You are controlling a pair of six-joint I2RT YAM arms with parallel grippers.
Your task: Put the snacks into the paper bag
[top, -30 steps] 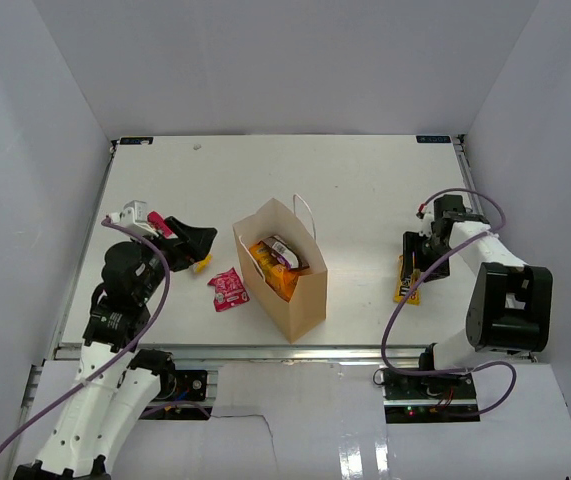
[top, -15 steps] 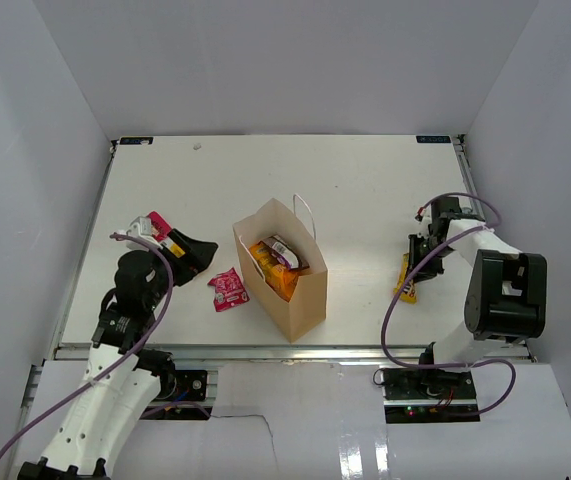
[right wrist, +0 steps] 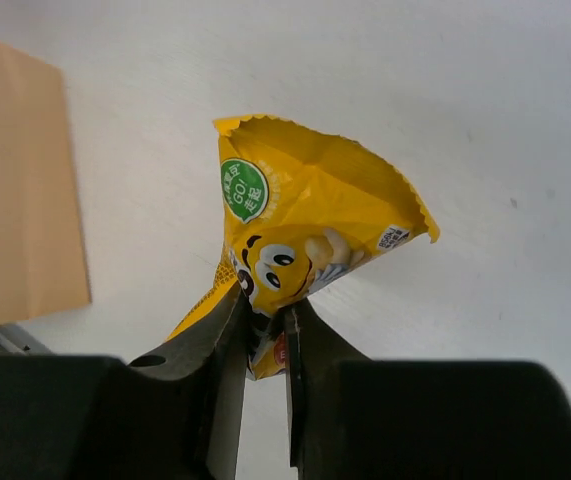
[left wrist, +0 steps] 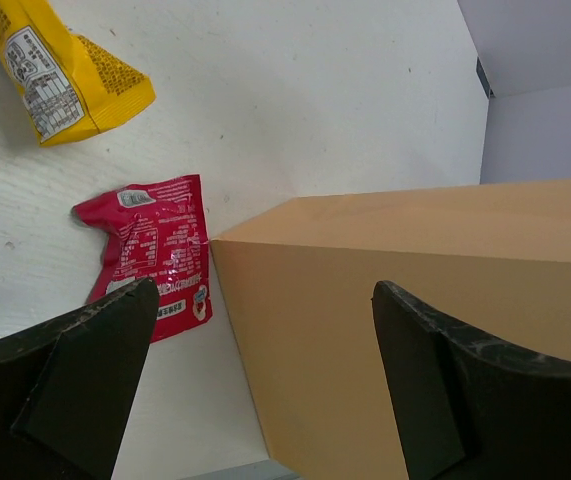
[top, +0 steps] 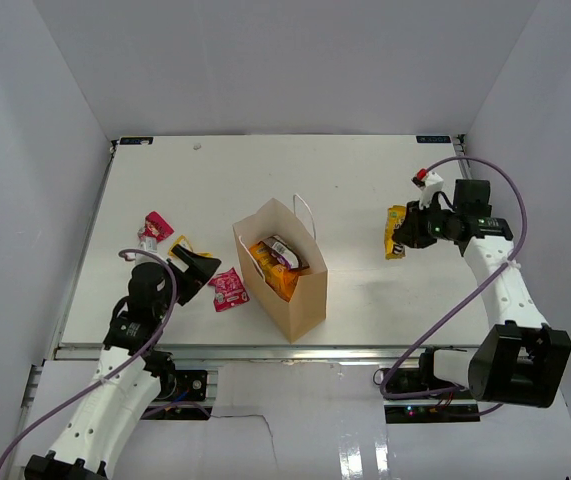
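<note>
Above the white table (top: 355, 190), the yellow M&M's pack (right wrist: 305, 230) pinched by the right gripper (right wrist: 263, 320) should be centred over the seemingly crowded tan paper bag (top: 300, 295), left gripper (left wrist: 265, 330) spread.

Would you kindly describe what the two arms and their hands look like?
The left arm and right arm both have white link shells and black joint housings. A lilac cable loops loosely along each. The left hand and right hand are black, with flat, wedge-shaped fingers. A small white part with a red spot sits atop the right wrist.
</note>
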